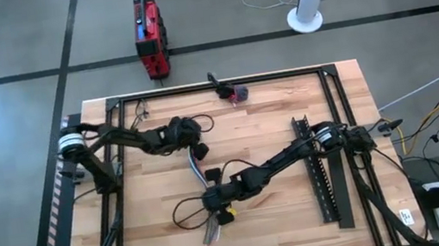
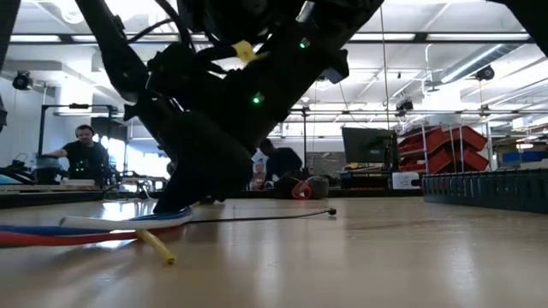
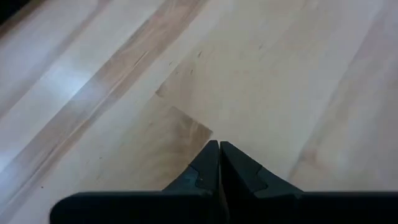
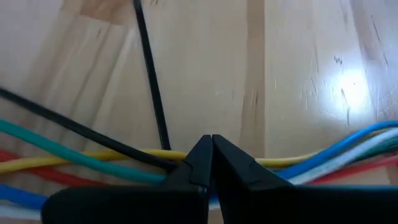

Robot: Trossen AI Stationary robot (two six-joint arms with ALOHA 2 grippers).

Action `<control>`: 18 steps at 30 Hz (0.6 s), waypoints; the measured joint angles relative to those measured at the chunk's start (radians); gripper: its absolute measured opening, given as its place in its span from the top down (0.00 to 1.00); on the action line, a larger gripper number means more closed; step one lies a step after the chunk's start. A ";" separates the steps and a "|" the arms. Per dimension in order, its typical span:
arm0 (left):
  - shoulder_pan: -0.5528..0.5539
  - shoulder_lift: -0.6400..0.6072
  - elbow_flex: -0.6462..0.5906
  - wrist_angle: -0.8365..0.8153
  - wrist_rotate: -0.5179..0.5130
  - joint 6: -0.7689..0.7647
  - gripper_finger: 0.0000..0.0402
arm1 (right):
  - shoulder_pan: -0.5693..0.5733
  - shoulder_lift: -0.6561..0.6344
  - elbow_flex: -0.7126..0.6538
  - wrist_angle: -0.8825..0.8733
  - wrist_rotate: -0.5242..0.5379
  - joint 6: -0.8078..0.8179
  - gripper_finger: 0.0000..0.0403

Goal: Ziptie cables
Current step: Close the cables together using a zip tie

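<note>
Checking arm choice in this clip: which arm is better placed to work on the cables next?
The right. The right gripper, shut, sits directly over the cables on the table. The left gripper, also shut, sees only bare wood and sits farther back from the bundle.

You are looking at a workshop or robotics lab. Your butcher-block tabletop point(image 1: 285, 209) sits in a black metal frame point(image 1: 214, 85) on a grey concrete floor point(image 1: 8, 50), where a red toolbox-like case point(image 1: 150, 36) stands. Across the room, long strip lights point(image 2: 479, 60) hang from an open ceiling, red storage bins point(image 2: 445, 147) line a wall, a dark monitor point(image 2: 370, 145) stands, and a person point(image 2: 84, 152) sits at another bench.
</note>
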 joint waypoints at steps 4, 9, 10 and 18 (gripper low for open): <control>0.013 -0.026 0.001 -0.101 0.001 0.002 1.00 | 0.000 -0.006 0.000 -0.024 0.001 0.021 1.00; 0.021 -0.085 -0.013 -0.188 0.000 0.003 1.00 | -0.001 -0.011 0.000 -0.044 0.002 0.033 1.00; 0.024 -0.104 -0.019 -0.210 -0.002 0.004 1.00 | -0.001 -0.012 0.000 -0.049 0.003 0.035 1.00; 0.025 -0.192 -0.055 -0.391 -0.015 -0.060 1.00 | -0.004 -0.016 0.000 -0.063 0.007 0.069 1.00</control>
